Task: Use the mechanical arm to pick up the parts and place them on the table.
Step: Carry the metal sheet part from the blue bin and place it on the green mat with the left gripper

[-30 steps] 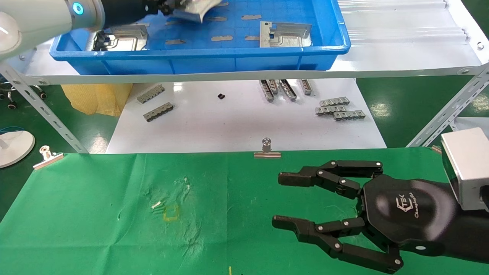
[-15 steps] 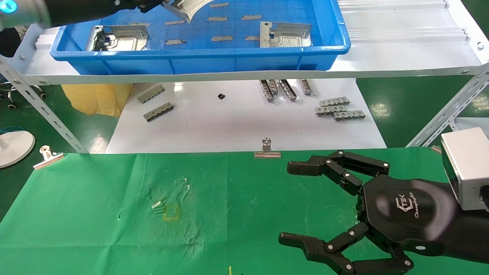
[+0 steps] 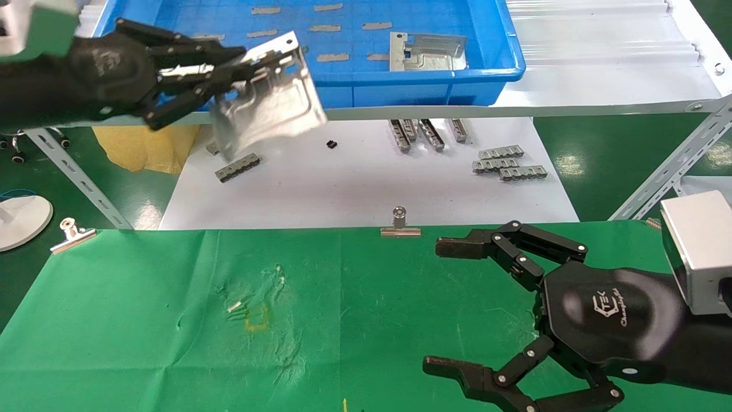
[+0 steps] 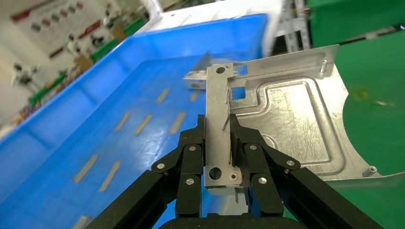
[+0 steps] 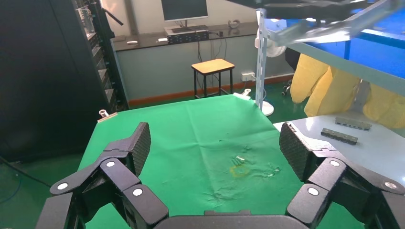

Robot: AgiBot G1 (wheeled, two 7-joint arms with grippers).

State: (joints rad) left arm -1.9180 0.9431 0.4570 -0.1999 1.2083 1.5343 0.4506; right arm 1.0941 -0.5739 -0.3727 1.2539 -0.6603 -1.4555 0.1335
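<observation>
My left gripper [image 3: 231,71] is shut on the folded edge of a silver stamped plate [image 3: 269,100] and holds it tilted in the air in front of the blue bin's [image 3: 503,54] front wall, above the white tabletop. The left wrist view shows my left gripper [image 4: 218,138] with both pads clamped on the plate [image 4: 286,114]. Another plate [image 3: 426,50] lies in the bin. My right gripper [image 3: 433,306] is wide open and empty, high over the green cloth table [image 3: 143,320] at the right, as the right wrist view also shows [image 5: 215,148].
The bin stands on a white ribbed shelf [image 3: 600,63] with slanted metal legs [image 3: 669,171]. Grey comb-like strips [image 3: 506,163] lie on the white tabletop [image 3: 354,183] below. Binder clips [image 3: 400,223] hold the cloth's far edge. Thin grey slips [image 3: 331,57] lie in the bin.
My left gripper has carried the plate up out of the bin and toward me, past its front wall. My right gripper's fingers have spread wider apart.
</observation>
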